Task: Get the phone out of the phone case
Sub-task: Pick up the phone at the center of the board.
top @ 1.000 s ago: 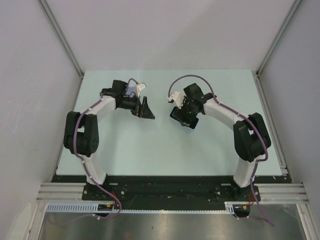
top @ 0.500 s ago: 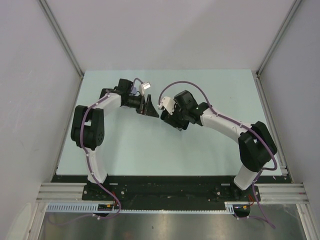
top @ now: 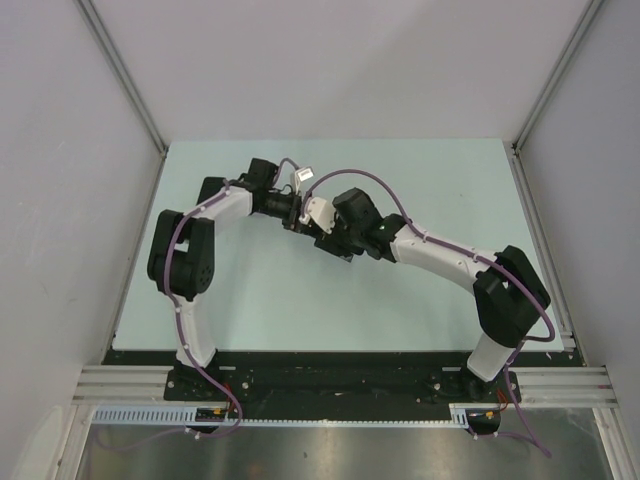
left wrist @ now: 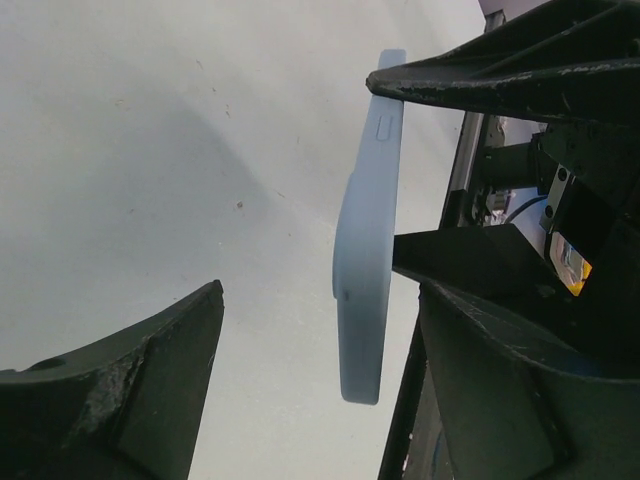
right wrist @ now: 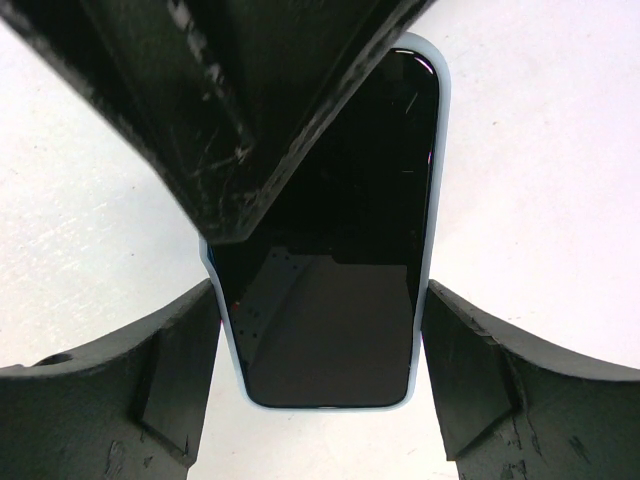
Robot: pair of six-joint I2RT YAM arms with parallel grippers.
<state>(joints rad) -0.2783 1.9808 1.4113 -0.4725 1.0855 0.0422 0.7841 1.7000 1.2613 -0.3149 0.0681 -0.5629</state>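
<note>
The phone [right wrist: 330, 250] has a black screen and sits in a pale blue case [left wrist: 365, 260]. My right gripper [right wrist: 320, 300] is shut on the case's two long sides and holds it above the table at mid-table [top: 328, 236]. My left gripper [left wrist: 315, 300] is open and straddles the phone's far end, which I see edge-on. The case lies close to the left gripper's right-hand finger, with a wide gap to the other. One left finger [right wrist: 240, 100] covers the upper part of the screen. In the top view the left gripper [top: 298, 214] meets the right one, and the phone is hidden.
The pale green table [top: 420, 170] lies below both grippers. Grey walls and metal rails [top: 120, 75] enclose its left, right and back sides. The right arm's links and purple cable [top: 440, 255] arch across the centre right.
Both arms have moved toward each other at mid-table. The right gripper carried the phone left, and the left gripper moved right until its open jaws came around the phone's end.
</note>
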